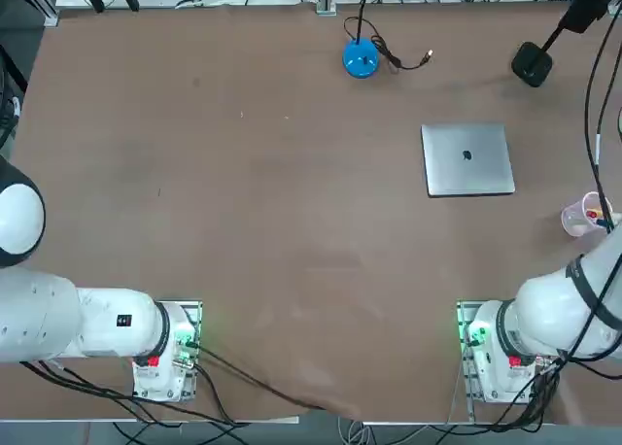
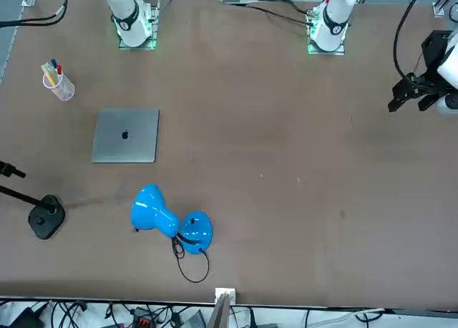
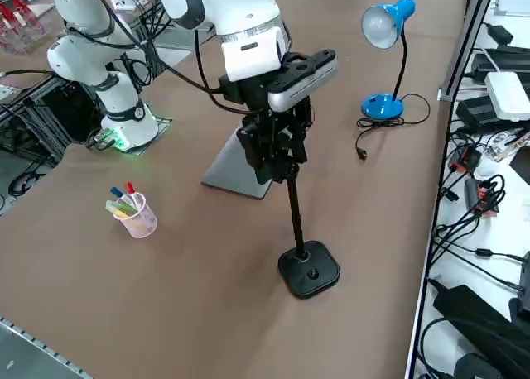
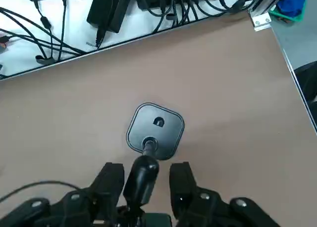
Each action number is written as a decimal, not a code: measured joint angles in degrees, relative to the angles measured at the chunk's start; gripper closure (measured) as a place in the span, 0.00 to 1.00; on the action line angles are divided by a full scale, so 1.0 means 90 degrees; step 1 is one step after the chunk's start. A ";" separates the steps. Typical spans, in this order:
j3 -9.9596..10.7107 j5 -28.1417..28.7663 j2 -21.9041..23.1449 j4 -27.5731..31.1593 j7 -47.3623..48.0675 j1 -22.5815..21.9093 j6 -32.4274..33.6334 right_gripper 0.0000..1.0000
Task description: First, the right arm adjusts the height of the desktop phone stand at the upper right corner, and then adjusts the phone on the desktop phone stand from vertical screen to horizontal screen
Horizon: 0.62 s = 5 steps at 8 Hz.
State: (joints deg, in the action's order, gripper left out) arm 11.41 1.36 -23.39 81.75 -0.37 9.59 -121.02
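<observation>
The right arm's end effector (image 4: pixel 144 183) is hanging directly above the desktop phone stand (image 4: pixel 155 130) at the desk's (image 4: pixel 233 88) far right corner, its fingers (image 4: pixel 112 180) standing open just beside the upright pole's top, with the base lying straight below.

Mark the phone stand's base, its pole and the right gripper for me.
phone stand base (image 4: pixel 155 133): right wrist view, flat top of the black base.
pole (image 3: pixel 294 213): right side view, mid-shaft.
right gripper (image 4: pixel 146 180): right wrist view, between the fingertips, around the pole's top.

White right arm (image 3: pixel 224 7), black gripper (image 3: pixel 273 151), black cables.
</observation>
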 joint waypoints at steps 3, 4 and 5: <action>-0.0003 0.0022 -0.0001 -0.0009 0.0083 0.0005 0.0005 0.67; -0.0003 0.0033 -0.0002 -0.0010 0.0121 0.0006 0.0005 0.67; -0.0003 0.0039 -0.0007 -0.0012 0.0139 0.0006 0.0005 0.67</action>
State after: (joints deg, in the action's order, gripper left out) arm 11.39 1.70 -23.45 81.63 0.88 9.64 -120.98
